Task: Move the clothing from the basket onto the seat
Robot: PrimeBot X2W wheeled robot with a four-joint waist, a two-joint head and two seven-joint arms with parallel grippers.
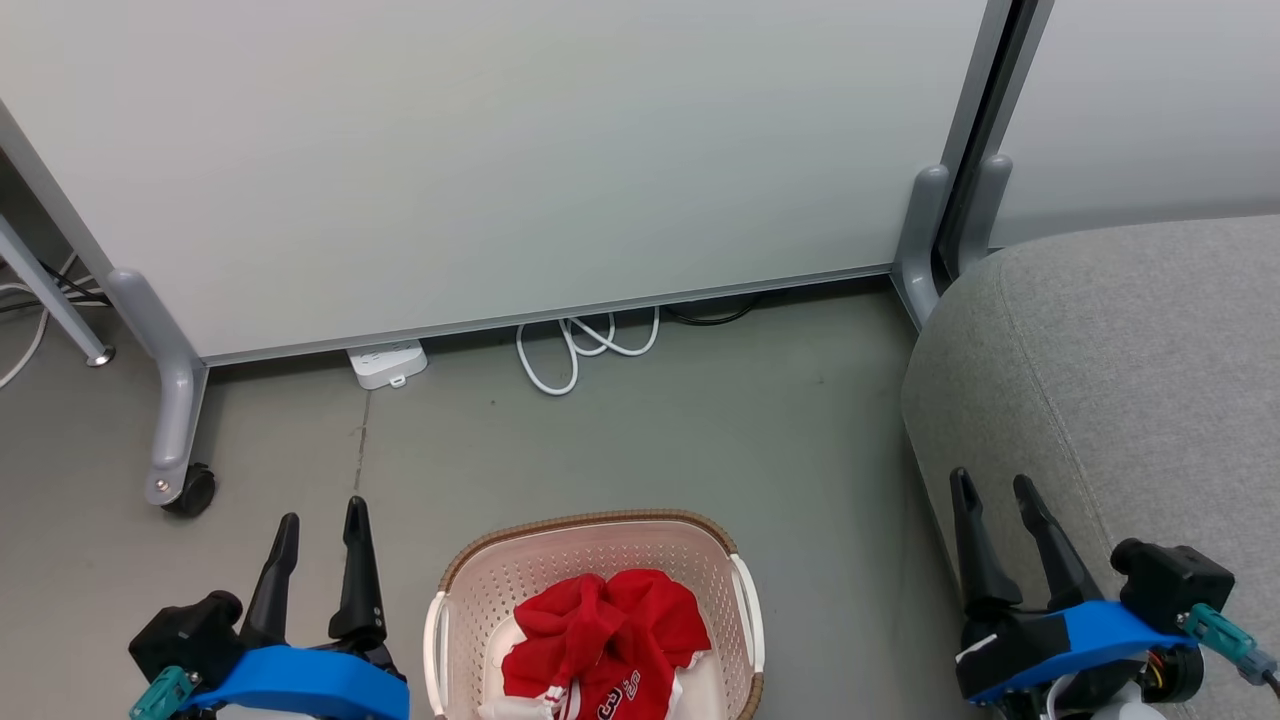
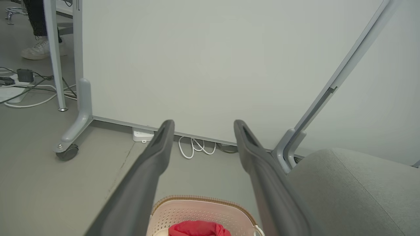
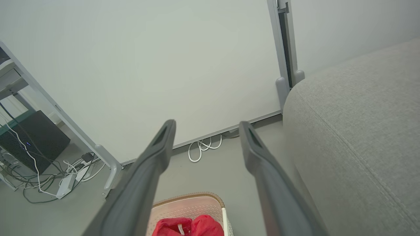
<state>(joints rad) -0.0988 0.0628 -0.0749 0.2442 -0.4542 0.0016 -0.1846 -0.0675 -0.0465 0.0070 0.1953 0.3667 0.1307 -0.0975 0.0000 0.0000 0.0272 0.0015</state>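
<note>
Beside the basket [image 1: 590,520], left gripper [image 1: 322,510] and right gripper [image 1: 991,477] hover, fingers [image 1: 354,560] parted.

White partition [image 1: 500,150] on a grey floor [image 1: 700,450]
By the partition's bottom edge lie a white power strip [image 1: 387,363] and, to its right, a looped white cable [image 1: 585,345]; a black caster [image 1: 193,490] sits under its left grey foot.
</note>
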